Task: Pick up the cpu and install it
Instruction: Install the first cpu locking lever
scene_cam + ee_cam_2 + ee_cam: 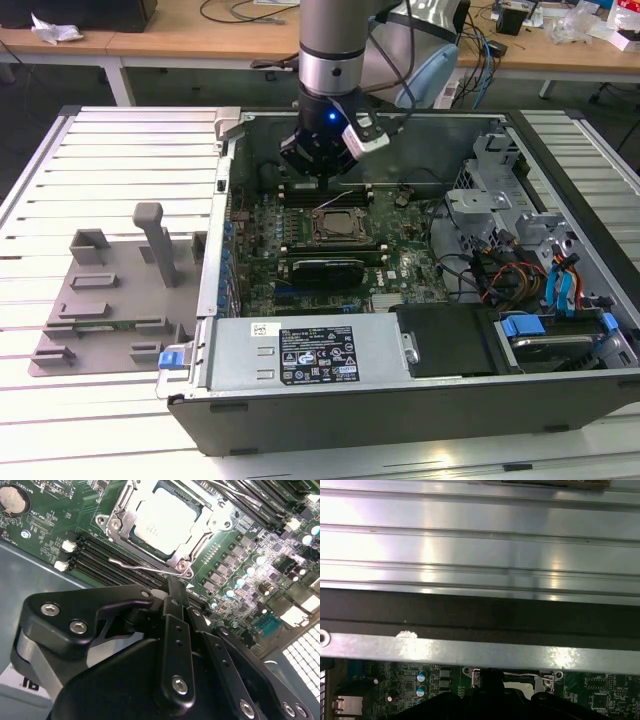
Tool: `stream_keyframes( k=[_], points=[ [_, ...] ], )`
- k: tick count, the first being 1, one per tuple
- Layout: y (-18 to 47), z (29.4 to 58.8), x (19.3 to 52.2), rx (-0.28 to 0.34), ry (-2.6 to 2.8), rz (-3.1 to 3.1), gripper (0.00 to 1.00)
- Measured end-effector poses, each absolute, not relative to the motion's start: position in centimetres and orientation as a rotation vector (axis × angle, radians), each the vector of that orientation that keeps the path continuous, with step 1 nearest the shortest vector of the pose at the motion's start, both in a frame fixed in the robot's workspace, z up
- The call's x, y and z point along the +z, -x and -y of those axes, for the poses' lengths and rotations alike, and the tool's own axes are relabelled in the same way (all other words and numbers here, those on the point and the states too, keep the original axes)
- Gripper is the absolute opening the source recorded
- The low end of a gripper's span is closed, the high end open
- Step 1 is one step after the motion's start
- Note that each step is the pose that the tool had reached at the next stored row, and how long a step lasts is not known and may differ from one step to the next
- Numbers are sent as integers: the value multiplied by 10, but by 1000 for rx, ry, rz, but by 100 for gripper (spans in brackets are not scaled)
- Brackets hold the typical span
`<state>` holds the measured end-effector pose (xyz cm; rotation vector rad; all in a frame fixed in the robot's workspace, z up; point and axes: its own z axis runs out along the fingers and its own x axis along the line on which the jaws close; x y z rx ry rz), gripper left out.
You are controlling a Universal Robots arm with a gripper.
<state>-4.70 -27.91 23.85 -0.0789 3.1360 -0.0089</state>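
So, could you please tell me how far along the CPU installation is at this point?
Done, by the look of it: the small square silvery-topped cpu lies inside the dark socket frame with metal bracket on the green motherboard. In hand: nothing visible; the black gripper hangs over the open computer case, beside the socket. Left: the thin wire lever seems unlatched, so the socket may not be clamped yet.

The arm (332,40) hangs straight down, wrist vertical, blue light glowing on it. The gripper (318,172) points downward, and in the second wrist view its black fingers (176,611) look pressed together, probably empty.
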Motion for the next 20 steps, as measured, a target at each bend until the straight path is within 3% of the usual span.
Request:
stream_keyframes(
  k=[7,20],
  points=[
    [47,279,214,-9,79,-3136,11],
    [23,279,208,-9,79,-3138,11]
  ],
)
